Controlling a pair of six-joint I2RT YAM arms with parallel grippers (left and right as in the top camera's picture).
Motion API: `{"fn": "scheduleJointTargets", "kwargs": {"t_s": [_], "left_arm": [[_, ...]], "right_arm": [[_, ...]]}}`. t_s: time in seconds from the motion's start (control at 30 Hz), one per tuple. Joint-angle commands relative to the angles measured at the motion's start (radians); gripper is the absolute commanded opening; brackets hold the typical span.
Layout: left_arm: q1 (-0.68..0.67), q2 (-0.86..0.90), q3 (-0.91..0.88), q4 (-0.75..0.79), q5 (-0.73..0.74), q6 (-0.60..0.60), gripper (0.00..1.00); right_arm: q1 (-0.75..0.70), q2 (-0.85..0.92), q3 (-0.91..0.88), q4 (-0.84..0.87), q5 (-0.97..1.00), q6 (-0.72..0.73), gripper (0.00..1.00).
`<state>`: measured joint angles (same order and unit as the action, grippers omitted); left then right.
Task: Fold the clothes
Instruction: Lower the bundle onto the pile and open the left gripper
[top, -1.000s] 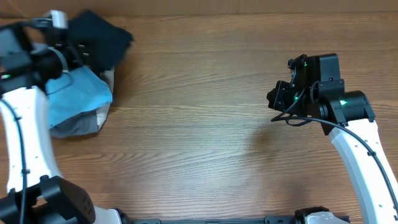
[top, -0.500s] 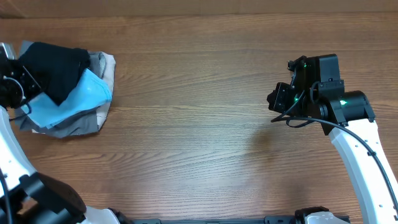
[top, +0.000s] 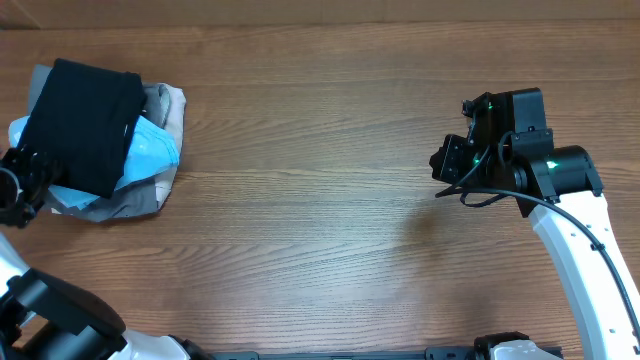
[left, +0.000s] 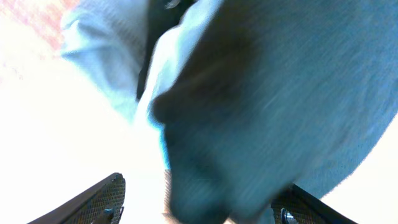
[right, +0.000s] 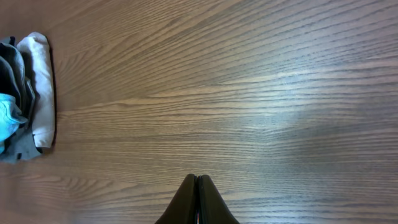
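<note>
The clothes, a black T-shirt (top: 85, 120), lie folded in a long band on top of a pile at the table's far left. My left gripper (top: 30, 175) sits at the pile's lower left edge, just off the black shirt. In the left wrist view its fingers (left: 93, 205) stand wide apart, and blurred dark and bluish fabric (left: 261, 93) fills the frame right in front of them. That gripper (left: 205, 183) is open. My right gripper (top: 445, 160) hovers over bare wood at the right, shut and empty (right: 197, 177).
Under the black shirt lie a light blue garment (top: 150, 150) and grey folded garments (top: 135, 198). The right wrist view catches the pile's pale edge (right: 37, 87) at its far left. The wooden table (top: 320, 200) stretches between the two arms.
My left gripper has opened and let go of the black shirt, then drawn back toward the near left. The shirt now lies flatter on the pile. The right arm has not moved.
</note>
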<state>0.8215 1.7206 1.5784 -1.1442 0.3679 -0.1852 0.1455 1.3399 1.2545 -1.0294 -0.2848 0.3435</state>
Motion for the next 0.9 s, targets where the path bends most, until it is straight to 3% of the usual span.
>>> {"fn": "scheduleJointTargets", "kwargs": {"t_s": [0.0,0.1,0.13,0.17,0.2,0.33,0.53,0.73,0.87], "left_arm": [[0.033,-0.089,0.057,-0.034,0.08,-0.016,0.76],[0.043,-0.144,0.104,-0.084,0.085,-0.003,0.7],[0.043,-0.159,0.118,-0.093,0.094,0.007,0.59],[0.04,-0.175,0.13,-0.1,0.108,0.01,0.36],[0.035,-0.193,0.139,-0.1,0.136,0.01,0.04],[-0.034,-0.229,0.14,-0.012,0.165,0.076,0.04],[-0.193,-0.126,0.115,0.118,-0.117,0.202,0.04],[-0.181,0.12,0.111,0.166,-0.102,0.237,0.04],[-0.148,0.265,0.111,0.159,-0.14,0.169,0.04]], "right_arm": [[-0.002,-0.005,0.009,0.002,-0.008,-0.003,0.04],[-0.002,-0.005,0.009,0.002,-0.008,-0.003,0.04],[-0.002,-0.005,0.009,0.002,-0.008,-0.003,0.04],[-0.002,-0.005,0.009,0.003,-0.008,-0.003,0.04],[-0.002,-0.005,0.009,0.004,-0.005,-0.003,0.04],[-0.002,-0.005,0.009,0.01,-0.005,-0.003,0.04],[-0.002,-0.005,0.009,0.005,-0.006,0.002,0.04],[-0.002,-0.005,0.009,-0.039,-0.009,0.009,0.04],[-0.002,-0.005,0.009,-0.066,-0.009,0.009,0.04]]}}
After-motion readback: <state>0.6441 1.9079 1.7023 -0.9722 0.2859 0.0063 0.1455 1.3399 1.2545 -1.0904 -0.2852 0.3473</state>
